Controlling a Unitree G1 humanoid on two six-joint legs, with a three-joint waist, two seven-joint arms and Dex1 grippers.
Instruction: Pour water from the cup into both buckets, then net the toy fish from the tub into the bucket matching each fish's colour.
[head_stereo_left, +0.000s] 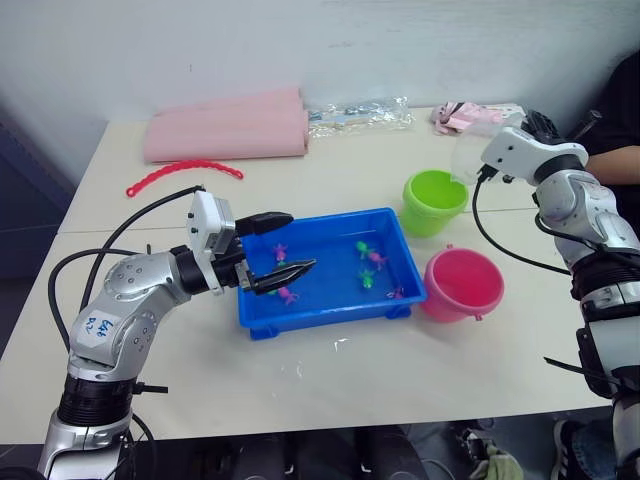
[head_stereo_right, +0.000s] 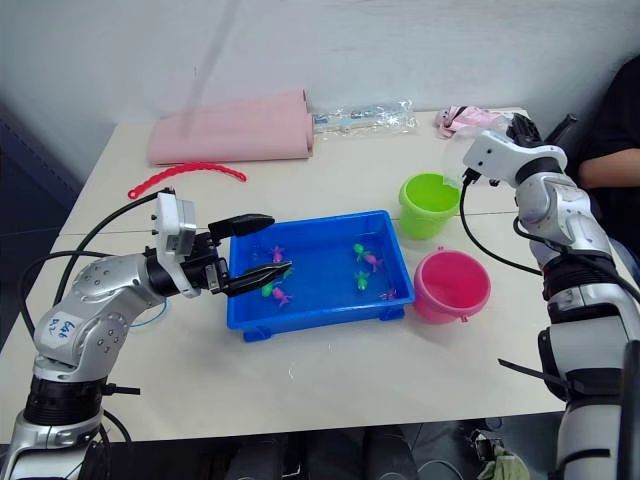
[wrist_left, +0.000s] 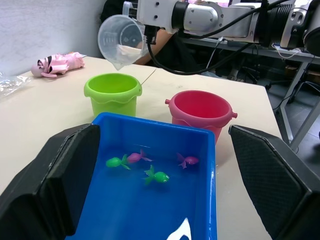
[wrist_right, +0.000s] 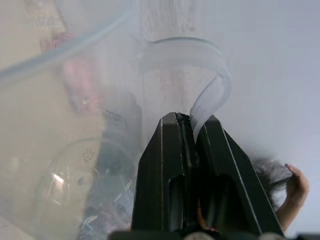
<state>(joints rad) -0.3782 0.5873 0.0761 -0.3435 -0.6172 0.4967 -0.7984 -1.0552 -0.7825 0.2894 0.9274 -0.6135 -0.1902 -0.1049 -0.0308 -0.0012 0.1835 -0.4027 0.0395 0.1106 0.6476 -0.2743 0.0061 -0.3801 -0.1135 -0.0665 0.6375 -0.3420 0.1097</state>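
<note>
Two buckets waiting just past the tub (head_stereo_left: 400, 235), lime green (head_stereo_left: 435, 202) directly beneath the right gripper (wrist_right: 192, 120), pink (head_stereo_left: 462, 284) nearer and beside it. Clamping shut on the small handle of the cup (wrist_left: 121, 40), tilting the clear, colourless vessel mouth-down over the green bucket's rim. Looking light and thin-walled, probably slick when wet and easily squeezed out of shape; taking hold at the handle, as here, seeming the safest place, since the wide rim offers little to pinch. Hovering with fingers spread wide at the near end of the bright blue tub, left gripper (head_stereo_left: 283, 247) holding nothing. Lying ahead of that gripper in shallow water, several toy fish (wrist_left: 156, 175), some green and some pink-magenta, tiny, smooth and likely slippery, better scooped than pinched. Resting well beyond the left gripper on the pale surface (head_stereo_left: 350, 170), a red beaded strip (head_stereo_left: 184, 173) and a pink foam roll (head_stereo_left: 228, 128).
</note>
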